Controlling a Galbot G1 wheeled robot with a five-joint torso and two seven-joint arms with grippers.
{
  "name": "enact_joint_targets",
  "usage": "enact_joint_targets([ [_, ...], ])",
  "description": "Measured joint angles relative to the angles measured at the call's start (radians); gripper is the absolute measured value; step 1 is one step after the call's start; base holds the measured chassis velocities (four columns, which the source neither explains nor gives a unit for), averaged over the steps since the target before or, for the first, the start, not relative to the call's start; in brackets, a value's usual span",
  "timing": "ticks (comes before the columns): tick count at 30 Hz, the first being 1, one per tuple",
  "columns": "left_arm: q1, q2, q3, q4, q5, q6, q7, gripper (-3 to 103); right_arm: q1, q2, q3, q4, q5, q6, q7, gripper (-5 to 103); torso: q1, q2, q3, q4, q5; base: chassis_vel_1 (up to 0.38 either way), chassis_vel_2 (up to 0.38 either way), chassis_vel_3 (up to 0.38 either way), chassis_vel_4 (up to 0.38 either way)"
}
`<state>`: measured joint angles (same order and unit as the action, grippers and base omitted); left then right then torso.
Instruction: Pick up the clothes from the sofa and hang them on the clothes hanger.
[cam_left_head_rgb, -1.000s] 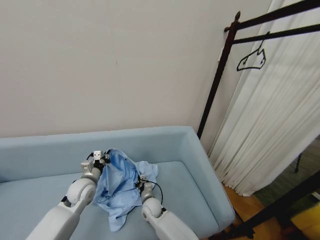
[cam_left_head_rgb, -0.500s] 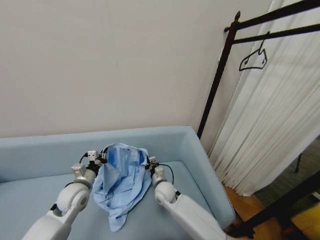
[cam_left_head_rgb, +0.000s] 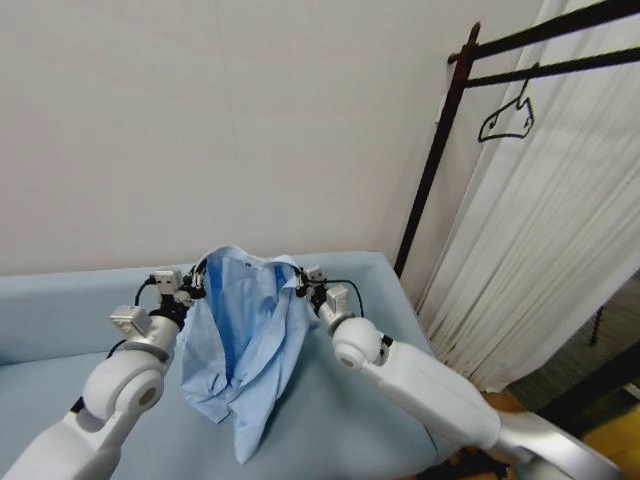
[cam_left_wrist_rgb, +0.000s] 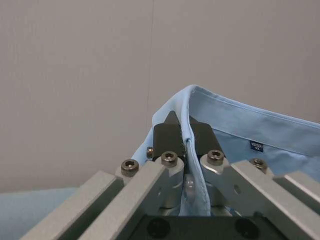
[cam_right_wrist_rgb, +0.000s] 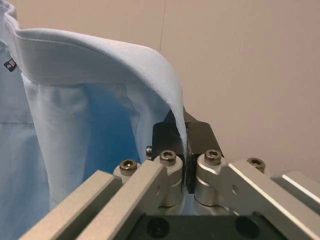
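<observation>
Head view: left pincer (cam_left_head_rgb: 192, 290) and right pincer (cam_left_head_rgb: 303, 284) are each closed fully on one end of the collar of the blue shirt (cam_left_head_rgb: 240, 345). The shirt drapes between and below them, in front of the sofa (cam_left_head_rgb: 60, 300) backrest. A wire hanger (cam_left_head_rgb: 500, 114) hangs well above and beyond the right pincer.

A home living room: a pale blue sofa (cam_left_head_rgb: 60, 300), a dark clothes rack (cam_left_head_rgb: 431, 180) and long white curtains (cam_left_head_rgb: 545, 250).
</observation>
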<state>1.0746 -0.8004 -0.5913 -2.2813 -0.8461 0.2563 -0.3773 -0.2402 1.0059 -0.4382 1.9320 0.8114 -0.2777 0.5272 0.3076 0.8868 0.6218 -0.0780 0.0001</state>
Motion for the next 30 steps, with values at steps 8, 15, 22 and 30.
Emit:
enact_joint_targets([
  [8, -0.075, 0.049, -0.028, -0.012, -0.050, 0.016, -0.027, 1, 0.141, -0.039, 0.011, 0.021, 0.094, -0.046, -0.026, 1, 0.000, 0.000, 0.000, 0.0001, -0.0001, 0.000, 0.000, 0.000, 0.000],
  [15, -0.153, 0.106, -0.029, 0.004, -0.106, 0.043, -0.032, 1, 0.252, -0.098, 0.010, 0.032, 0.181, -0.081, -0.069, 1, 0.000, 0.000, 0.000, 0.0000, -0.0001, 0.000, 0.000, 0.000, 0.000],
  [22, -0.179, 0.131, -0.023, 0.041, -0.127, 0.051, -0.027, 1, 0.258, -0.162, 0.033, 0.042, 0.208, -0.099, -0.142, 1, 0.000, 0.000, 0.000, 0.0000, -0.0001, 0.000, 0.000, 0.000, 0.000],
  [30, -0.203, 0.153, -0.019, 0.060, -0.145, 0.057, -0.007, 1, 0.251, -0.197, 0.057, 0.027, 0.210, -0.106, -0.229, 1, 0.000, 0.000, 0.000, 0.0000, 0.0000, 0.000, 0.000, 0.000, 0.000],
])
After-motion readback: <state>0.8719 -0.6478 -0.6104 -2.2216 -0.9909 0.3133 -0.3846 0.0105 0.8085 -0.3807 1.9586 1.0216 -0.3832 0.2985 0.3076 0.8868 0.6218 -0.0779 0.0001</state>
